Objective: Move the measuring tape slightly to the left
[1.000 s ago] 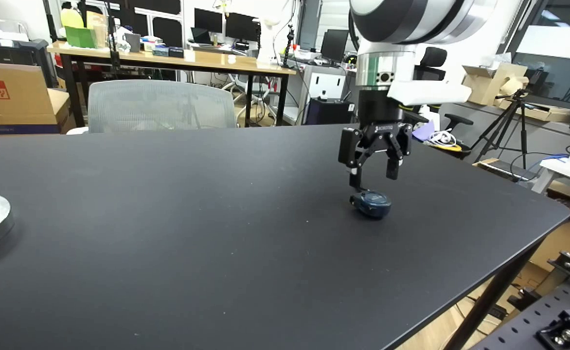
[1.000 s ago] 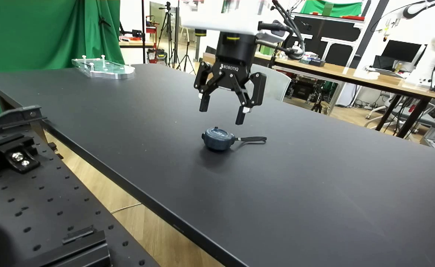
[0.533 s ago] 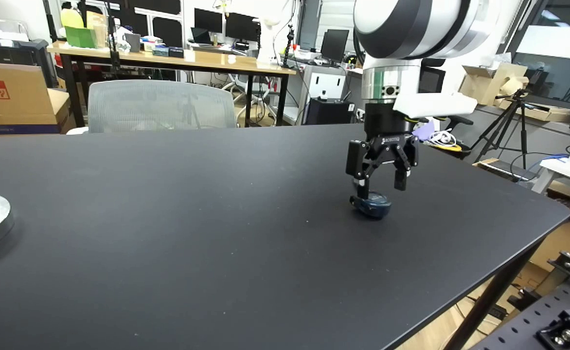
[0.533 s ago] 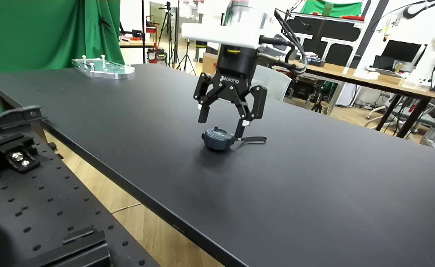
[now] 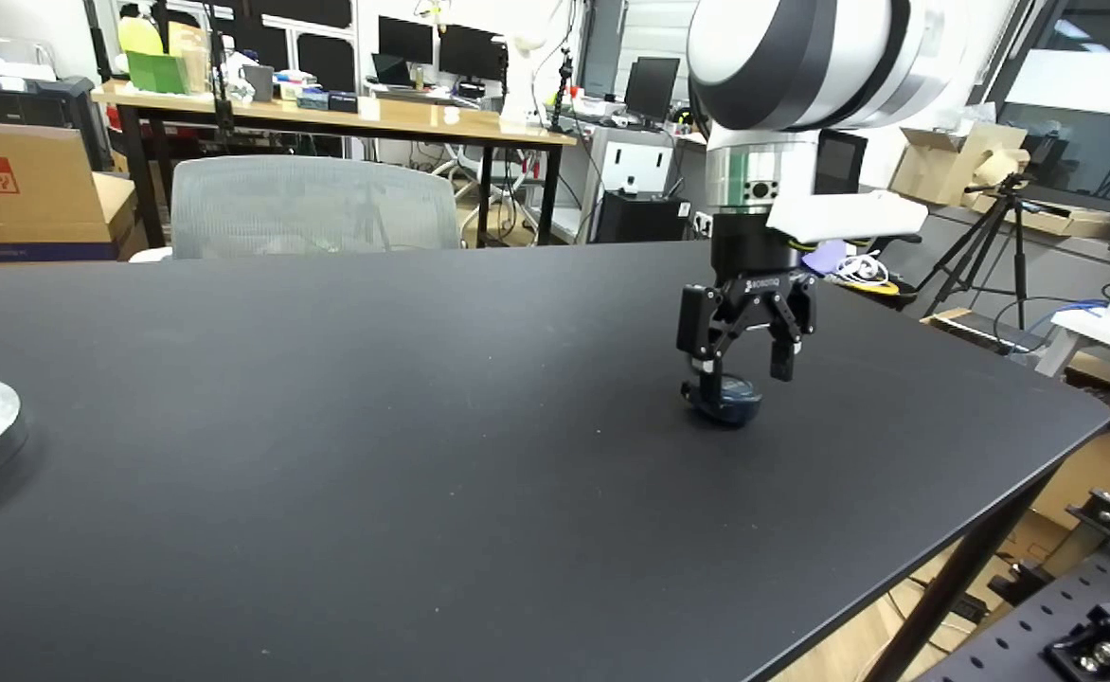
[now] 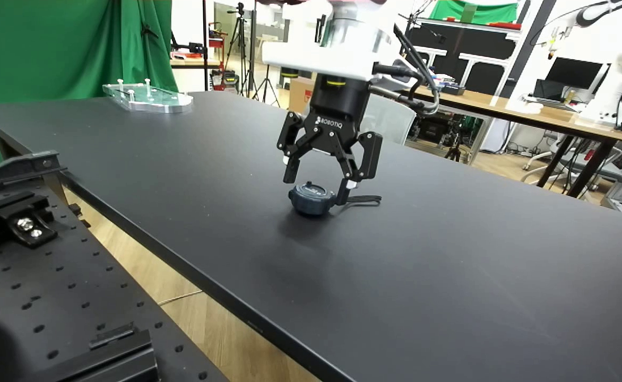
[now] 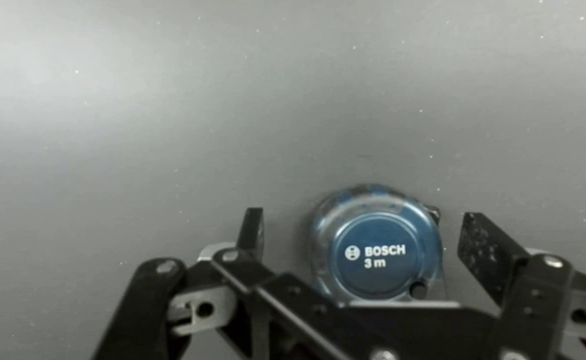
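The measuring tape [image 7: 377, 255] is a squat, rounded, blue-grey object with a round blue face, lying flat on the dark table. It also shows in both exterior views [image 6: 311, 200] [image 5: 742, 402], and its black strap [image 6: 365, 199] lies on the table. My gripper [image 7: 363, 225] is open and low over the tape, with one finger on each side and a gap on both sides in the wrist view. The gripper also shows in both exterior views [image 6: 315, 190] [image 5: 749, 384]. The gripper body hides the lower edge of the tape in the wrist view.
The dark table [image 5: 375, 455] extends widely around the tape. A clear plate with white pegs [image 6: 152, 100] stands at its far end. A perforated dark metal surface [image 6: 77, 297] lies beyond the near edge. A grey chair [image 5: 313, 204] stands behind the table.
My gripper has come down, also shifting slightly right in an exterior view, until its fingers are beside the measuring tape. It stays open. The tape has not moved.
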Controlling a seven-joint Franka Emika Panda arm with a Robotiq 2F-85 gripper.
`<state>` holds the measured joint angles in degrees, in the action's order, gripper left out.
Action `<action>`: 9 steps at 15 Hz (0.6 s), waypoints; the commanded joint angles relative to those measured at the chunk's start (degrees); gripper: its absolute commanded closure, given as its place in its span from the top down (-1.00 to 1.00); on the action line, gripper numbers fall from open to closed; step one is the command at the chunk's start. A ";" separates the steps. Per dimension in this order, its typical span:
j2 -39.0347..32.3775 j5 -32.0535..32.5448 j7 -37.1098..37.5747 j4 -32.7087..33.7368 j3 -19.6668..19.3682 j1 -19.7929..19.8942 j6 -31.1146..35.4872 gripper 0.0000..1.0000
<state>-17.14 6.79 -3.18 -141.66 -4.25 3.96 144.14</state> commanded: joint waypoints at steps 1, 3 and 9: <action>-1.21 -0.48 -0.98 2.03 0.06 0.25 -0.78 1.00; -1.63 -0.76 -1.40 2.57 0.24 0.35 -0.63 1.00; -3.84 -1.00 -3.00 4.39 1.11 0.25 -0.81 1.00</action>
<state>-19.30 6.68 -4.91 -139.38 -3.77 3.95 144.19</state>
